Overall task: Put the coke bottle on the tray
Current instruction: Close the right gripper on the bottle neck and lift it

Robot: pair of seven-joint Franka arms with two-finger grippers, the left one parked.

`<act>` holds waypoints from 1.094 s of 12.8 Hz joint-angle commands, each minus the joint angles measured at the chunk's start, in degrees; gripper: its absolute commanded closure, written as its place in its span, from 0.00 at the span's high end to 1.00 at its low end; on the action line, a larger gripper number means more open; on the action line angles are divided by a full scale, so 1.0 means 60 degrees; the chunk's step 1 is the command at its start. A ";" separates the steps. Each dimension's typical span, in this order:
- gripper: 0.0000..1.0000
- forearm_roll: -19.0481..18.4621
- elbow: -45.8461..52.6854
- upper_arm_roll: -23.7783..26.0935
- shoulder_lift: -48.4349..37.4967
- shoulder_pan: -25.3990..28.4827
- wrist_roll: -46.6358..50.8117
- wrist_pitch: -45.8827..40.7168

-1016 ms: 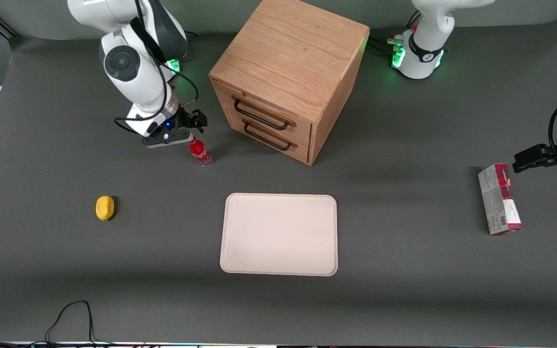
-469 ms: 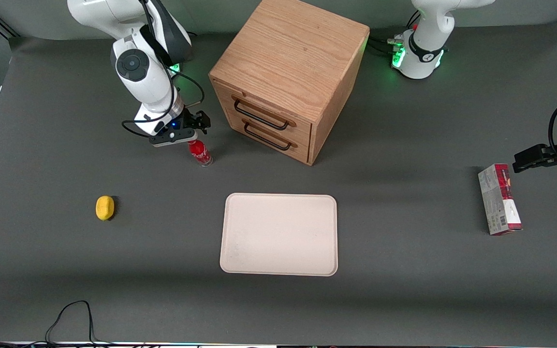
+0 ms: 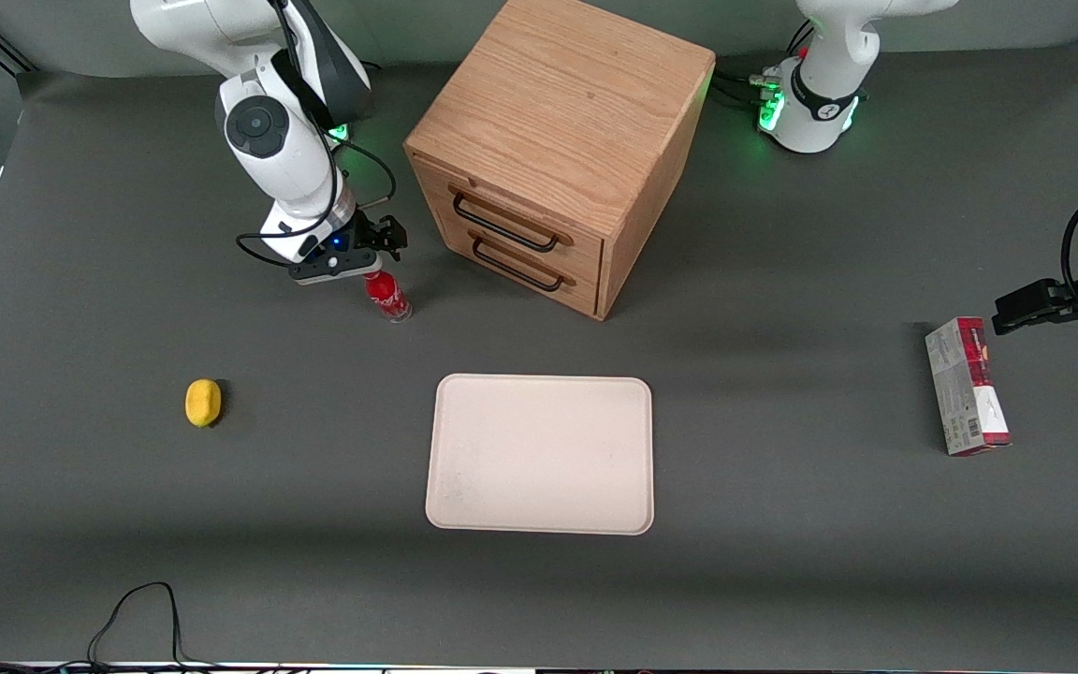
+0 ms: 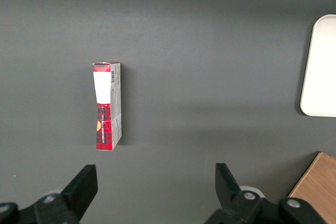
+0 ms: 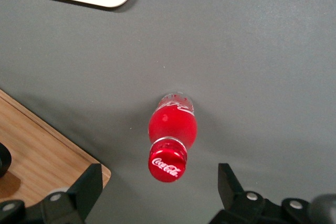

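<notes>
The coke bottle [image 3: 387,296], a small red bottle with a red cap, white script and a clear base, stood upright on the dark grey table mat [image 3: 782,580], not on the tray.

Nearest the front camera, a black cable [image 3: 132,613] looped at the mat's edge. Farther in lay the flat cream rectangular tray [image 3: 539,454] with rounded corners and a low rim, bare mat open around all four of its sides. Level with the tray's farther edge, a small yellow rounded object [image 3: 203,402] sat toward the working arm's end of the table, and a red-and-grey rectangular carton [image 3: 967,386] lay toward the parked arm's end, both well apart from the tray. Between the tray's farther rim and the bottle there was an open strip of mat. The bottle stood near the lower front corner of the wooden two-drawer cabinet [image 3: 558,150] with black handles, apart from it, with a gap of mat between.

The black two-finger gripper [image 3: 372,265] hung just above the bottle's cap. In the right wrist view its fingers [image 5: 86,190] were spread wide with the cap [image 5: 167,167] between them, touching neither finger.

Compared with a second ago, the arm had come down, with only a slight sideways shift, so that the gripper sat over the cap; over the last half second it barely moved. The bottle, tray, carton and yellow object stayed where they were.
</notes>
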 commanded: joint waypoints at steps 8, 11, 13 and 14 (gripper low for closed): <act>0.00 -0.0058 -0.0138 -0.0128 -0.0016 0.0079 -0.0182 0.0277; 0.00 -0.0058 -0.0138 -0.0142 -0.0002 0.0064 -0.0182 0.0277; 0.00 -0.0043 -0.0036 -0.0186 -0.0045 0.0035 -0.0167 0.0204; 0.00 -0.0043 0.0081 -0.0375 -0.0104 0.0035 -0.0152 0.0175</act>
